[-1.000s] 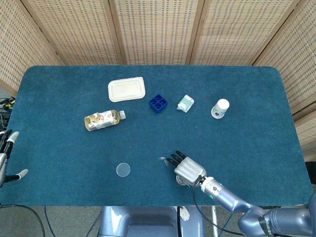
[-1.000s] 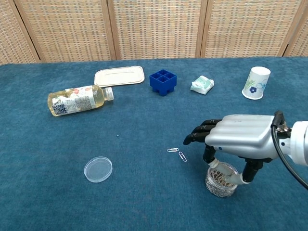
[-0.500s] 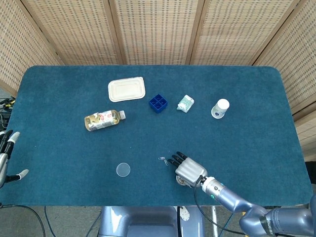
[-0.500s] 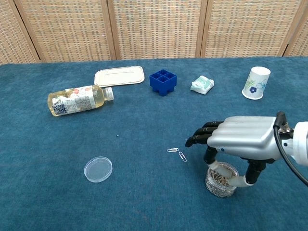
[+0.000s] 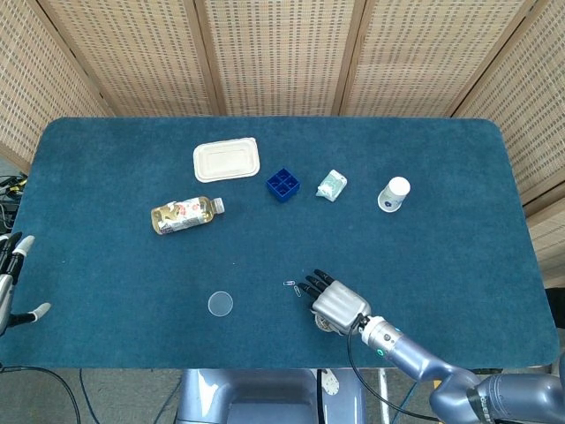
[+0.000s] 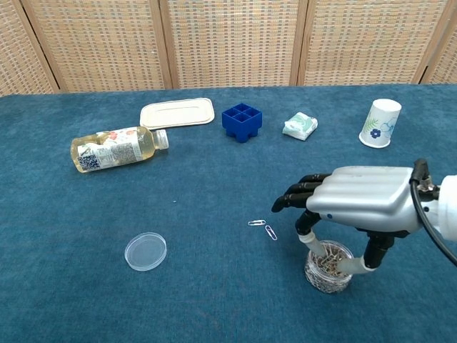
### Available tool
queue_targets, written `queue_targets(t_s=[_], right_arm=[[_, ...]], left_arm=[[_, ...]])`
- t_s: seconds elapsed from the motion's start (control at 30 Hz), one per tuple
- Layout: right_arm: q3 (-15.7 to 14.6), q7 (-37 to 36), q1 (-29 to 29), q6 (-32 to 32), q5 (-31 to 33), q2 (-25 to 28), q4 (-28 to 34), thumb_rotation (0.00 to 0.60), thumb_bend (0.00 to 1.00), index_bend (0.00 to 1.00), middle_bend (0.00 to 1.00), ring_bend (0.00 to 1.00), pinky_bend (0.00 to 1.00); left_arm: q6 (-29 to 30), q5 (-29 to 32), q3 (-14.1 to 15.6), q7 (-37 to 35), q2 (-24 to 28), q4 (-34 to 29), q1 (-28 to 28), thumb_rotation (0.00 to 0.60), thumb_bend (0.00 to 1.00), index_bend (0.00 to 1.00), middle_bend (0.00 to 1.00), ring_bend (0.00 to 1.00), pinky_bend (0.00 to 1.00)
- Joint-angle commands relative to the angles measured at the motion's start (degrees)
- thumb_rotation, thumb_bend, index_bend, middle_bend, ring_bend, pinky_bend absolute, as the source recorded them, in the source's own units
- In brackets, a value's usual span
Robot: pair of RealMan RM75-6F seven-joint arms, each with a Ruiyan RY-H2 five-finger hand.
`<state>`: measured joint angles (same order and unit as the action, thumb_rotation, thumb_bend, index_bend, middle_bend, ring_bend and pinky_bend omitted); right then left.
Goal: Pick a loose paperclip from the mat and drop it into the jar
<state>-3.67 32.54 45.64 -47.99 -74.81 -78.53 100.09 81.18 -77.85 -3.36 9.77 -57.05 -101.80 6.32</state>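
Note:
A small clear jar (image 6: 328, 271) with several paperclips inside stands on the blue mat near the front edge. My right hand (image 6: 360, 204) hovers right over it, palm down. One finger (image 6: 308, 239) and the thumb reach down inside the jar's rim, set apart, and I see nothing gripped between them. Two loose paperclips (image 6: 263, 227) lie on the mat just left of the jar, beyond the dark fingertips. In the head view the right hand (image 5: 337, 303) hides most of the jar, with the paperclips (image 5: 290, 283) beside it. My left hand (image 5: 11, 278) hangs off the table's left edge, fingers apart and holding nothing.
The jar's clear lid (image 6: 146, 251) lies to the front left. Further back are a bottle on its side (image 6: 114, 148), a white tray lid (image 6: 177, 113), a blue block (image 6: 241, 121), a wrapped packet (image 6: 300, 126) and a paper cup (image 6: 379, 123).
My right hand has risen slightly over the jar and shifted a little right; its finger and thumb now stand higher in the jar. The left hand has not moved.

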Motion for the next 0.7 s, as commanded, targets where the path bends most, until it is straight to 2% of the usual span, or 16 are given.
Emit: queue_targets(t_s=[0.03,0.17,0.27,0.33,0.5,0.7], right_arm=[[0.48,-0.52,-0.44,-1.31,-0.91,1.5,1.79,0.6,0.29,0.5,0.07,0.0,0.0],[0.82,-1.43,-1.31,-3.33,-2.48,4.7,4.55,0.6,0.25,0.49,0.07,0.0,0.0],[0.69,-1.85,-2.23,-5.13,-4.11,6.62,5.3,0.6,0.08,0.39,0.07,0.0,0.0],[0.31,-2.55,-4.28,-9.38,-7.34,8.76,4.96,0.6,0.01,0.29,0.06,0.0,0.0],[-1.24,-7.19,-10.63,-20.69,-14.65,12.47,0.4,0.6,0.0,0.13,0.0,0.0,0.0],[-1.74,-18.82,-19.87,-32.48,-14.52,14.57,-5.74,0.6,0.0,0.02,0.0,0.0,0.0]], left_arm=[[0.01,-0.05,0.01,-0.02,-0.01,0.0,0.01,0.6,0.0,0.0,0.0,0.0,0.0],[0.22,-0.38,0.11,-0.2,0.1,-0.1,-0.1,0.6,0.01,0.0,0.0,0.0,0.0],[0.42,-0.47,0.09,-0.42,0.21,-0.16,-0.2,0.6,0.01,0.0,0.0,0.0,0.0],[0.68,-0.66,0.1,-0.72,0.36,-0.22,-0.34,0.6,0.0,0.0,0.0,0.0,0.0],[1.19,-1.55,0.35,-1.66,0.65,-0.17,-0.67,0.6,0.0,0.0,0.0,0.0,0.0],[1.74,-2.71,0.54,-3.38,0.96,0.12,-0.96,0.6,0.0,0.0,0.0,0.0,0.0]])
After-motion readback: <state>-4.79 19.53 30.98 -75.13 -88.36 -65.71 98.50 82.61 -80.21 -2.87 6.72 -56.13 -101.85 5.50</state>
